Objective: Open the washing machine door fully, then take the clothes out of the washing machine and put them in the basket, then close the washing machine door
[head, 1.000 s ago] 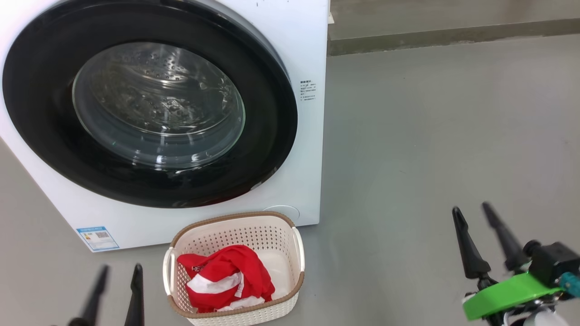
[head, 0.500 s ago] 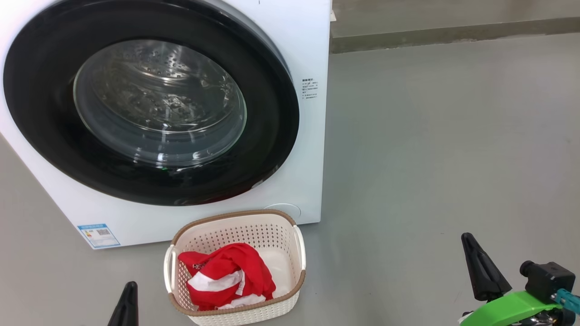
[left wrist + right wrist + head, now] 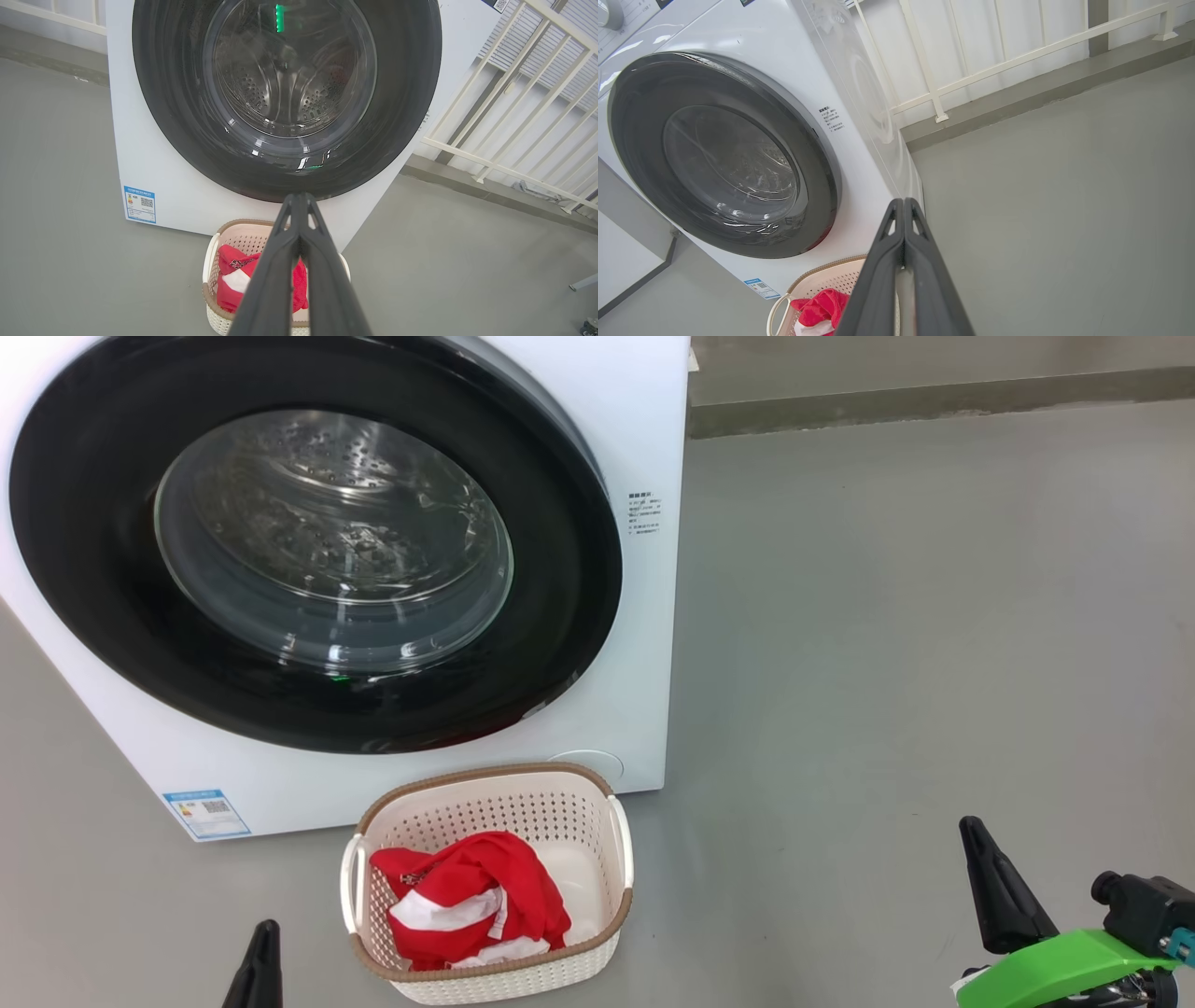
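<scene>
The washing machine [image 3: 649, 420] stands at the left with its door [image 3: 560, 569] flush against the front; through the glass the steel drum looks bare. The basket [image 3: 485, 773] sits on the floor just in front of the machine, holding the red and white clothes [image 3: 476, 905]. My left gripper [image 3: 267, 929] pokes up at the bottom edge, left of the basket; in the left wrist view my left gripper [image 3: 299, 197] is shut with nothing in it. My right gripper [image 3: 973, 826] is far to the basket's right, and my right gripper [image 3: 903, 201] is likewise shut with nothing in it.
Grey floor [image 3: 887, 663] stretches to the right of the machine. A low kerb [image 3: 934, 397] and a white railing [image 3: 514, 93] run behind it. A small blue label [image 3: 205, 812] marks the machine's lower front.
Both grippers went from open to shut and sank toward the bottom of the head view. The picture shifted slightly; the door, basket and clothes stay as they were.
</scene>
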Robot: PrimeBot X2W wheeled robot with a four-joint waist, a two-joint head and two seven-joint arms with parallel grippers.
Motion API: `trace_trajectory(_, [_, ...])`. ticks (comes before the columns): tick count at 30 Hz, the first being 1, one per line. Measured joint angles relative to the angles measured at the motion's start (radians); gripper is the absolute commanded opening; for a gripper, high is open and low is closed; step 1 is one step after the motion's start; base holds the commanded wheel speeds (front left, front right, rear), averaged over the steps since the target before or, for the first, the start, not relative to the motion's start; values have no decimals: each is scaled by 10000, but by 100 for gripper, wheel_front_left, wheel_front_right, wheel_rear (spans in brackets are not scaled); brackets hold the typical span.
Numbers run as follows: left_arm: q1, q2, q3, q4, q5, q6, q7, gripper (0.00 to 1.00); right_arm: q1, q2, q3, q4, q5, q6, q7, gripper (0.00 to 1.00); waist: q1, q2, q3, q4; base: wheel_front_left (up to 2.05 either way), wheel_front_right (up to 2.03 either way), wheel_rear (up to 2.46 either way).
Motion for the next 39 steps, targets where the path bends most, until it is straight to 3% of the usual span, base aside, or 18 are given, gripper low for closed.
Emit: trace_trajectory(39, [-622,-15,-27,297,-4393,0,1131,0,-235,228,-531,-23,3797,0,1141,0,-1,0,214,208,0,0,0])
